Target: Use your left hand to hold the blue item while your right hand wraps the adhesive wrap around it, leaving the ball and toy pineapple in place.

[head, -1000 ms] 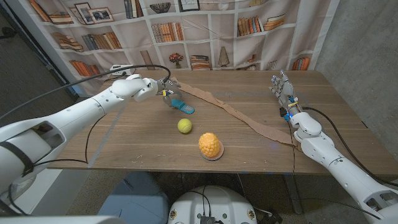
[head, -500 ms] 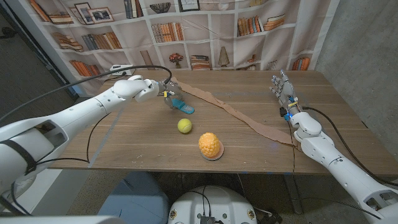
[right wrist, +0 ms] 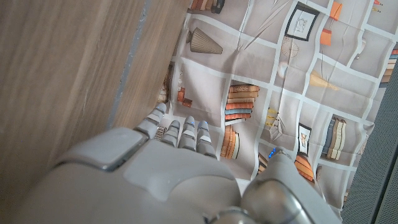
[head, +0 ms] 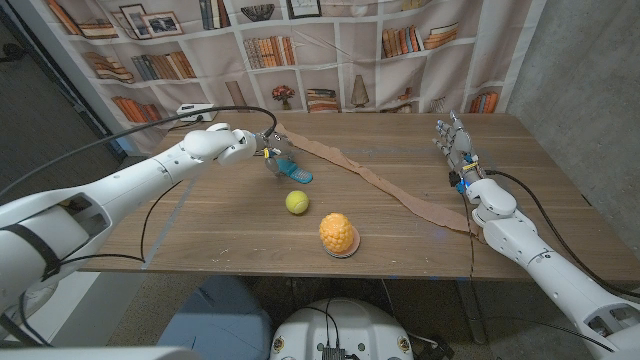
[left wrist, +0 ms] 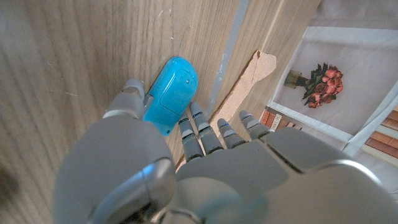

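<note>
**Left hand at the blue item, right hand idle at the far right**

Nearest the table's front edge, just below the frame's centre, the toy pineapple [head: 339,234] sits on a small round base. A little behind it and to its left lies the yellow-green ball [head: 296,202], apart from everything else.

Further back, left of centre, the blue item [head: 294,170] lies on the wooden table [head: 220,230]. The left hand [head: 252,146] is right at its far-left end; in the left wrist view its fingers [left wrist: 200,127] spread beside the blue item [left wrist: 169,93], touching or nearly so. I cannot tell whether it has a grip.

The tan adhesive wrap [head: 390,190] trails diagonally from behind the blue item toward the lower right, passing behind the ball and pineapple.

At the right edge, the right hand [head: 456,148] is held level, pointing toward the back, fingers apart, holding nothing, well clear of the wrap.
</note>
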